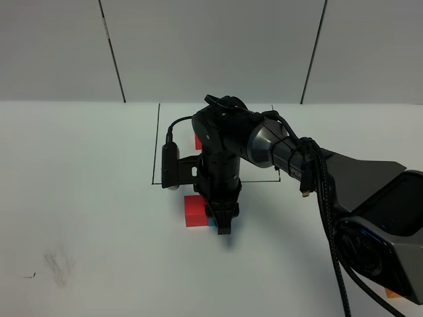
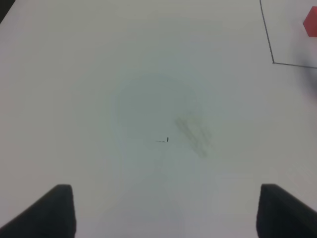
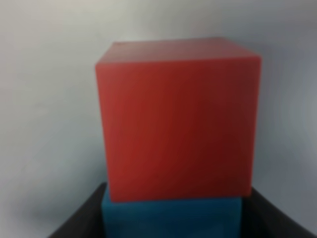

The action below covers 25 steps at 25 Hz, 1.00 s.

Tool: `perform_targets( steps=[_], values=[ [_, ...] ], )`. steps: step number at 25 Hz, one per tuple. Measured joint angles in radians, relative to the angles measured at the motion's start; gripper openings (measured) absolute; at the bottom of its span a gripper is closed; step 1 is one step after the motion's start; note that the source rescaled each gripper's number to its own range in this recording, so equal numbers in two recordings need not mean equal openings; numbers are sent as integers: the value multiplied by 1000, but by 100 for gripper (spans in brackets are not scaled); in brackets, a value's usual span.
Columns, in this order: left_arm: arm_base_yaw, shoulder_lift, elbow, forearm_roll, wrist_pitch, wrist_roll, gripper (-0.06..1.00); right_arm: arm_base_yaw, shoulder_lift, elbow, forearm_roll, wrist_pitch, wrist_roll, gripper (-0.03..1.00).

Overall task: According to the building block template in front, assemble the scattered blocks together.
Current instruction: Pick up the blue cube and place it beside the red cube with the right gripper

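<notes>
Item: cyan-blue plain cube (image 3: 171,218), set on the white bench (image 1: 79,198), touching the red plain cube (image 1: 194,210) on the side nearer the right arm, faces squared to it. No long axis is had by a cube; the joined pair is laid sideways across the high view. It is judged light, stiff and smooth, best taken on two opposite flat faces. It is bracketed by the right claw (image 1: 223,223); clamped or slack cannot be told. The left claw (image 2: 168,203) is spread wide, empty. The black-outlined building block template (image 1: 197,141), beyond the red cube, is mostly hidden.
</notes>
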State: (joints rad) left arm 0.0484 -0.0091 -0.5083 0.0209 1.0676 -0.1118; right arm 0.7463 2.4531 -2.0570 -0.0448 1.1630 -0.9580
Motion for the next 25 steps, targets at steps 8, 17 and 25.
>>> perform_targets(
  steps=[8, 17, 25],
  values=[
    [0, 0, 0, 0, 0, 0, 94, 0, 0, 0, 0, 17, 5, 21],
    [0, 0, 0, 0, 0, 0, 94, 0, 0, 0, 0, 19, 31, 44],
    [0, 0, 0, 0, 0, 0, 94, 0, 0, 0, -12, 21, 42, 59]
  ],
)
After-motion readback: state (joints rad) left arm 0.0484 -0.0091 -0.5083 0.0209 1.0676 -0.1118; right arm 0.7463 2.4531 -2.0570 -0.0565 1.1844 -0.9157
